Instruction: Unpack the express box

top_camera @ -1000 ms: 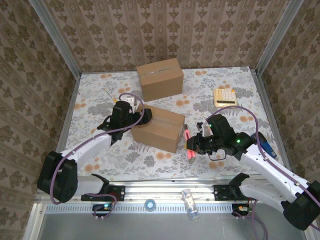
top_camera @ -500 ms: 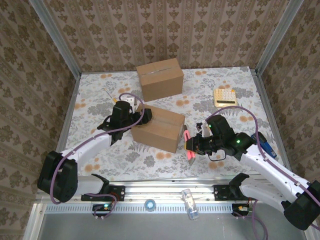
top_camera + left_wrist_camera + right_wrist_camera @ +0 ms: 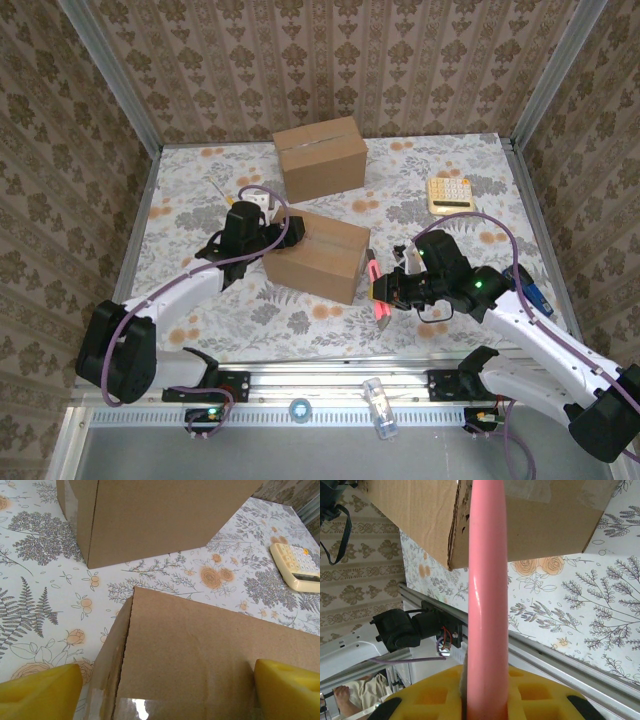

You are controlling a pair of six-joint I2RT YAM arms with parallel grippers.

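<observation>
Reaching left claw [image 3: 284, 232] spread wide over near box [image 3: 320, 260], right claw [image 3: 385, 292] low, clamping pink tool [image 3: 487, 580]

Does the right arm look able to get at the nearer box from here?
Probably yes: the right claw, shut on a pink stick, sits beside the box, stick tip near its taped end.

Robot test cell — wallpaper-printed panel walls [image 3: 300, 60], aluminium frame rail [image 3: 330, 372], floral tabletop [image 3: 180, 205]
</observation>
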